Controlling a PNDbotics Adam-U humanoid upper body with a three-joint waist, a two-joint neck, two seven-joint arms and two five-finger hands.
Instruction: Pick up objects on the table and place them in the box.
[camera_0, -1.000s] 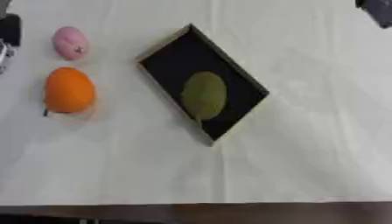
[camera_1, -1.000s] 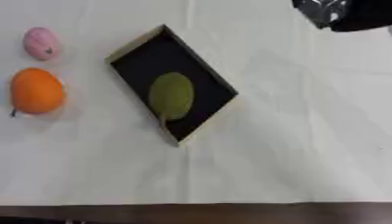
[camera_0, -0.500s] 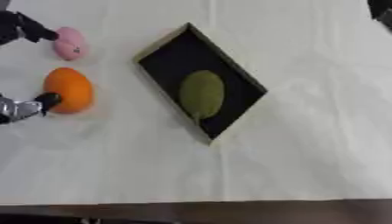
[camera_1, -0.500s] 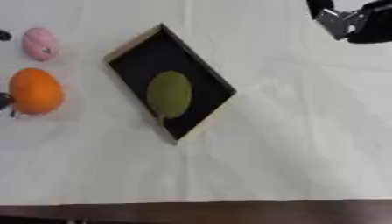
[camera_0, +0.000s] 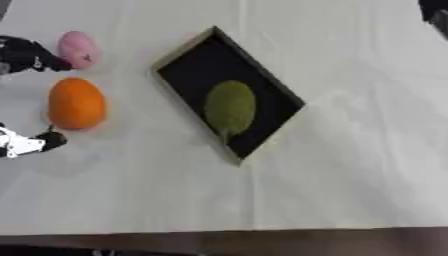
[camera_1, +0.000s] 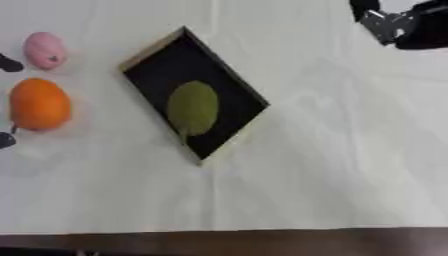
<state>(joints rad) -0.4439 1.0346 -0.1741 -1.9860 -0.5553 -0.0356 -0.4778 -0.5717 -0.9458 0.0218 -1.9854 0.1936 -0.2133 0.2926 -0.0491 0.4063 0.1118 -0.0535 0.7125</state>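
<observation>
My left hand (camera_0: 26, 60) has moved in, open fingers now bracketing the orange (camera_0: 76, 103), ready to grasp; green fruit (camera_0: 230, 106) already boxed

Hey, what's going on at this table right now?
A humanoid robot is clearing fruit-like things into a black box. A green oval one already lies inside. An orange one and a pink one sit on the white table, with the left hand reaching around the orange, not gripping. The right hand shows at the top right.
</observation>
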